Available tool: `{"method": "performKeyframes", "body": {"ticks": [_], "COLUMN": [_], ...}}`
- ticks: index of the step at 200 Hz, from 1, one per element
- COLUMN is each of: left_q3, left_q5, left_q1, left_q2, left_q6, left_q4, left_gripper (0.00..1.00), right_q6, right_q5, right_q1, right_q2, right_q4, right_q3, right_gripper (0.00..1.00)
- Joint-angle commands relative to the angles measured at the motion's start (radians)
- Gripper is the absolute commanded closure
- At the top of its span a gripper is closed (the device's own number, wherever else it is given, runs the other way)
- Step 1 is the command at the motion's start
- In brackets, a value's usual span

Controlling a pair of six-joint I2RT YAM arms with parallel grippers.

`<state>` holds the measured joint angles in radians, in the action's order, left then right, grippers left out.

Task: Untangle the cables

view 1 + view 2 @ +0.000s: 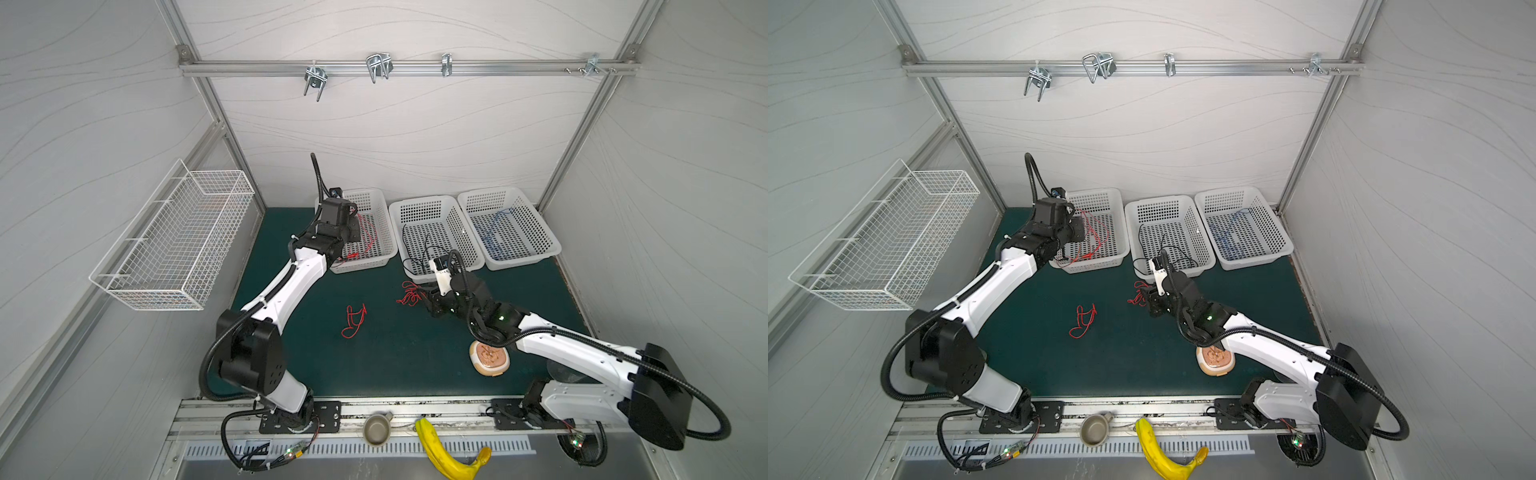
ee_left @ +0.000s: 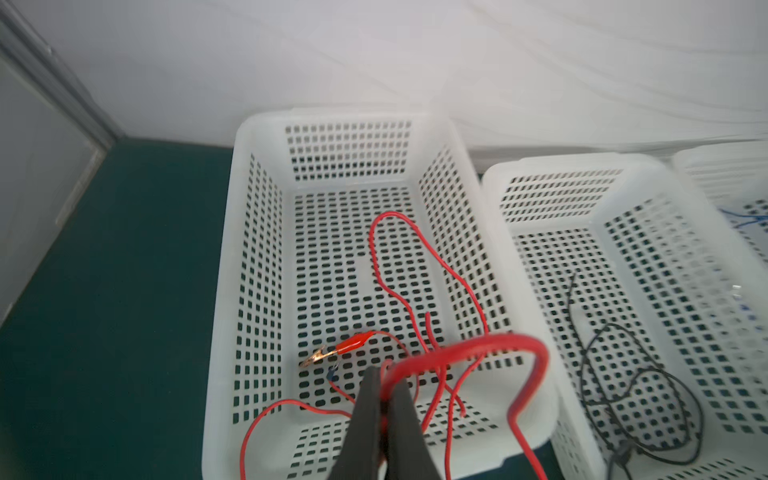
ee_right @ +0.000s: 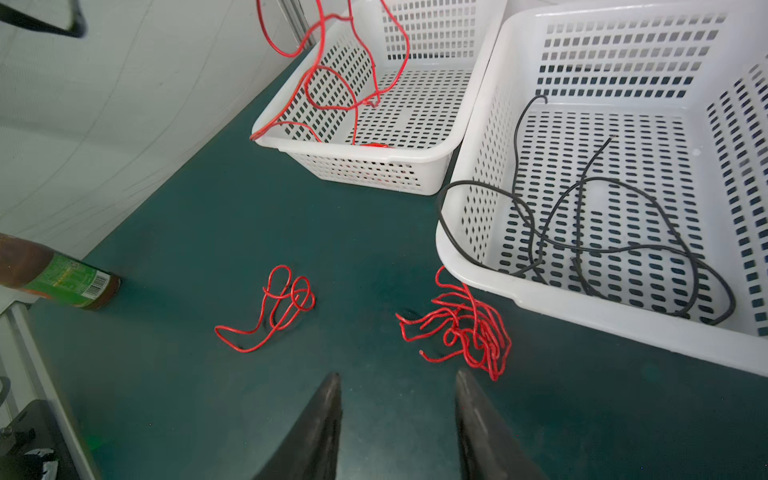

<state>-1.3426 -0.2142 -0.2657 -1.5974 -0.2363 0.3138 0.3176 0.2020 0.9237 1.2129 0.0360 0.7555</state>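
We count three white baskets (image 1: 419, 208) along the far edge. They hold a red cable (image 2: 490, 340) on the left, a black cable (image 3: 602, 179) in the middle and a blue cable (image 1: 496, 237) on the right. Two more red ones lie on the mat, a loop (image 1: 354, 322) and a tangle (image 3: 469, 328). The left gripper (image 2: 384, 374) is clamped on the red cable. The right gripper (image 3: 397, 376) has its fingers apart near the tangle. Only the right wrist view shows a bottle (image 3: 62, 278), its green label unreadable.

Bare mat (image 1: 386, 365) lies open near the front; a red loop (image 1: 354, 321) and a red tangle (image 1: 409, 294) litter its middle, three baskets (image 1: 419, 200) wall the back.
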Motion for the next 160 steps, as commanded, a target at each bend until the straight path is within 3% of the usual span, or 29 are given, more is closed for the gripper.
{"method": "performKeyframes", "body": {"ticks": [1, 38, 68, 87, 122, 160], "left_q3": [-0.070, -0.118, -0.122, -0.128, -0.111, -0.017], "left_q5": [0.017, 0.062, 0.102, 0.105, 0.093, 0.155], "left_q1": [0.019, 0.020, 0.020, 0.021, 0.020, 0.019], "left_q2": [-0.079, -0.190, -0.202, -0.183, -0.107, 0.036], "left_q6": [-0.068, -0.072, -0.065, -0.048, -0.023, -0.024], "left_q4": [0.053, 0.121, 0.130, 0.137, 0.140, 0.060], "left_gripper": [1.00, 0.99, 0.59, 0.40, 0.23, 0.17], "right_q6": [0.005, 0.012, 0.010, 0.009, 0.015, 0.015], "right_q5": [-0.023, -0.062, -0.094, -0.111, -0.156, -0.192], "right_q1": [0.022, 0.049, 0.065, 0.073, 0.075, 0.085], "right_q2": [0.042, 0.143, 0.244, 0.308, 0.403, 0.500], "right_q4": [0.013, 0.018, 0.011, 0.011, 0.024, 0.023], "right_q3": [0.041, 0.085, 0.147, 0.187, 0.241, 0.308], "right_gripper": [0.54, 0.52, 0.52, 0.52, 0.52, 0.47]}}
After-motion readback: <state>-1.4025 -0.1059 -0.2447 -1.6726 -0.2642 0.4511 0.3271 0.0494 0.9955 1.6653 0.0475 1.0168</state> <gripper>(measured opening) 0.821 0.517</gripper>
